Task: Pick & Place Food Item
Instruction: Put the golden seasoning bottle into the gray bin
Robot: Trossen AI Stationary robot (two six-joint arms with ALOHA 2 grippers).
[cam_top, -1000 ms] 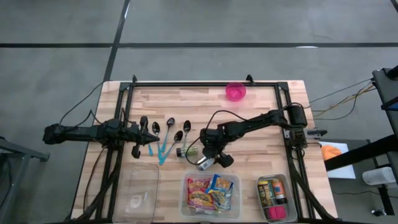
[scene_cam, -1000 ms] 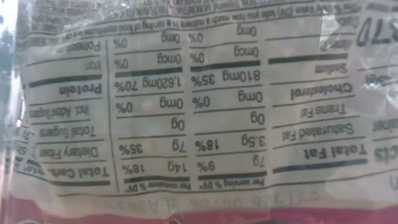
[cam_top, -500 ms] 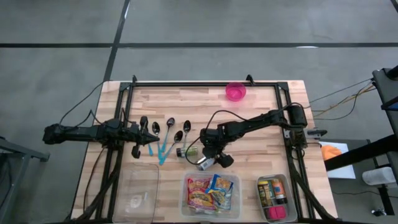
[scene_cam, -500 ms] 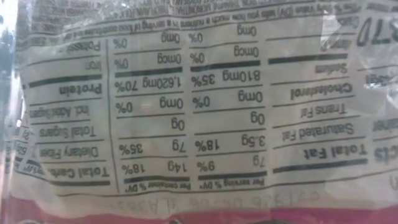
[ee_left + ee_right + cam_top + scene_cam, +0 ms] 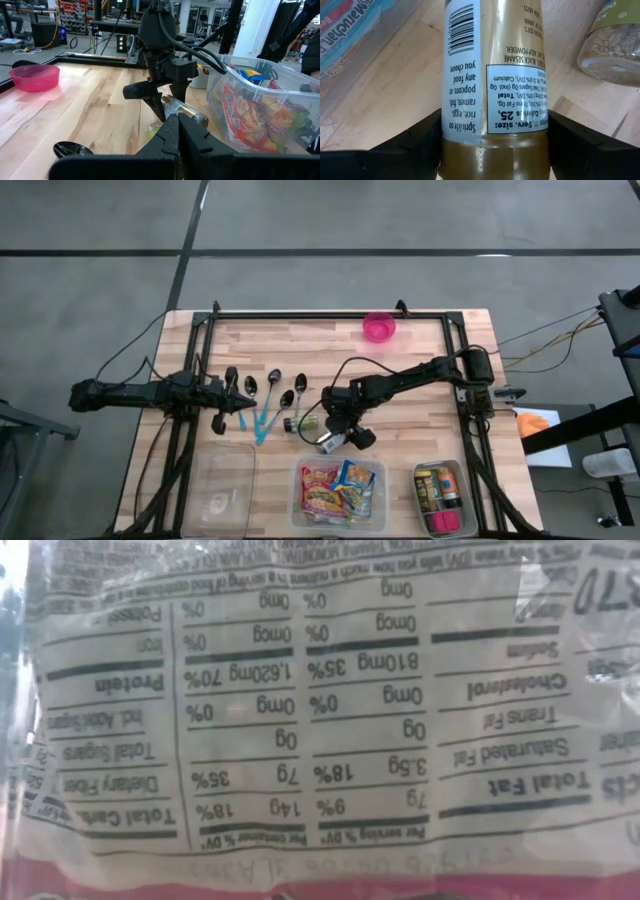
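Right gripper lowered at table centre, fingers set either side of seasoning jar, flanking it closely; firm pinch cannot be confirmed

Jar laid on its side on wooden table, near clear bin of noodle packets; round smooth body, paper label, likely prone to rolling

Left gripper pressed together, parked by spoons

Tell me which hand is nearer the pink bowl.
Right. The right hand sits mid-table, below the pink bowl, around a seasoning jar; the left hand lies farther left, by the spoons.
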